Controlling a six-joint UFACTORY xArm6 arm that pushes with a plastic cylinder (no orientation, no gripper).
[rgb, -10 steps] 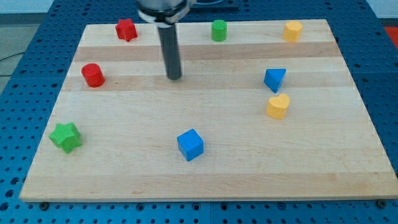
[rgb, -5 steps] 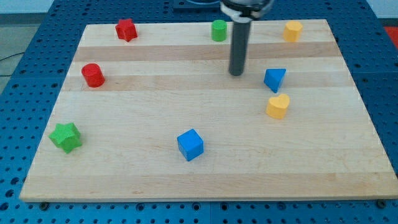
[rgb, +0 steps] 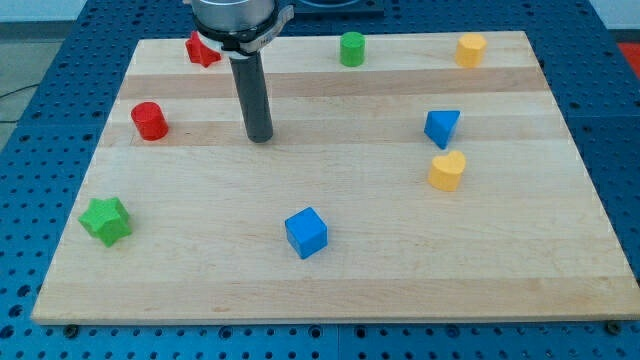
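Note:
My tip (rgb: 260, 137) rests on the bare wooden board (rgb: 330, 280), left of centre in the upper half, touching no block. Nearest is the red cylinder (rgb: 149, 120), well off to the tip's left. The red star block (rgb: 200, 49) lies at the view's top left, partly hidden behind the rod's upper body. A green cylinder (rgb: 351, 48) stands at the top, right of the rod. Below the tip, toward the view's bottom, lies the blue cube (rgb: 306, 232).
A blue triangular block (rgb: 441, 127) and a yellow heart-shaped block (rgb: 447, 170) sit at the right. A yellow hexagonal block (rgb: 470, 48) is in the top right corner. A green star block (rgb: 105, 219) lies at the lower left. Blue pegboard surrounds the board.
The rod swung from left of centre to the right, near the blue triangular block, then back left to slightly left of its first spot. No block has moved.

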